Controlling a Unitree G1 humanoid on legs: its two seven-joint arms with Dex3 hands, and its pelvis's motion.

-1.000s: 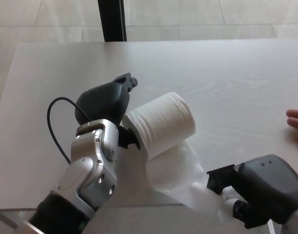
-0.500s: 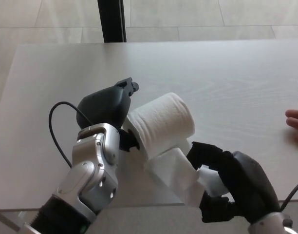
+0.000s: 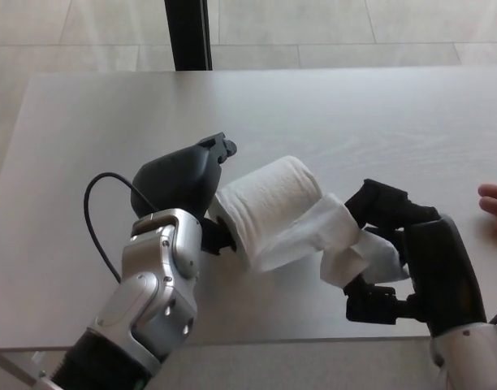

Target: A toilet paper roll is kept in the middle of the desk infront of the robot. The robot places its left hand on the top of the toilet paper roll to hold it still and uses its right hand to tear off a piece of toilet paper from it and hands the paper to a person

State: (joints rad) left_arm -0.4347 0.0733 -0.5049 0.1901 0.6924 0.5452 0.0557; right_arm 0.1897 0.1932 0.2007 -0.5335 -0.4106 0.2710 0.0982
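A white toilet paper roll (image 3: pixel 269 207) lies on its side mid-desk (image 3: pixel 378 122), a loose strip (image 3: pixel 346 244) trailing right. The left hand (image 3: pixel 183 183) presses the roll's end, finger state unclear. The right hand (image 3: pixel 386 252) pinches the strip. A person's fingers (image 3: pixel 496 199) rest at the right edge.

Left hand (image 3: pixel 182 180) and right hand (image 3: pixel 407 256) — both showing glossy black shells; silver forearm casings carrying small screws, a thin black cable (image 3: pixel 98 215) looping out.
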